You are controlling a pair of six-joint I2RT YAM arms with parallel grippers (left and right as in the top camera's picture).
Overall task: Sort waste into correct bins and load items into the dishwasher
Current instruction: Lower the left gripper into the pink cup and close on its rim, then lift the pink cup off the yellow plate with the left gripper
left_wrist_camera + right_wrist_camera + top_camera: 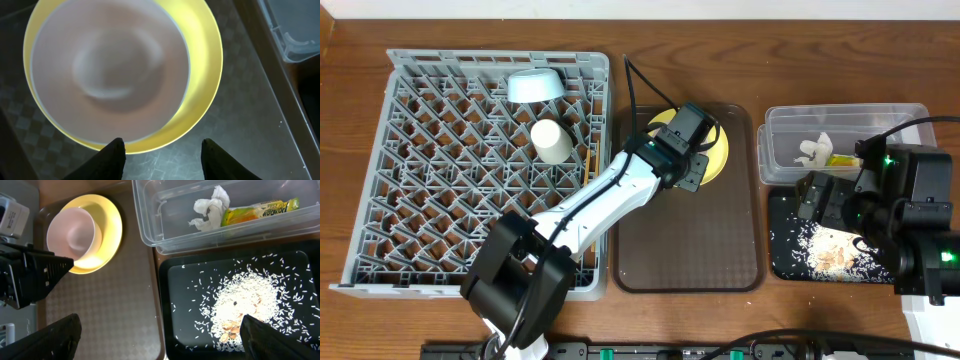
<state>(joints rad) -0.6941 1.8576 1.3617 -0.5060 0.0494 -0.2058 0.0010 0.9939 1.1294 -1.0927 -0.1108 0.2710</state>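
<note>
Both fingers of my left gripper (162, 146) stand apart, holding nothing, with the near rim of the yellow plate (205, 65) straight ahead between them on the brown serving tray (240, 125), a pale bowl (107, 75) sitting on it; my right gripper (162, 340), also spread and empty, hangs farther off.

I see a brown serving tray (690, 240) mid-way along the wooden table (720, 60), with a pale pink bowl (75, 230) near its far edge.
</note>
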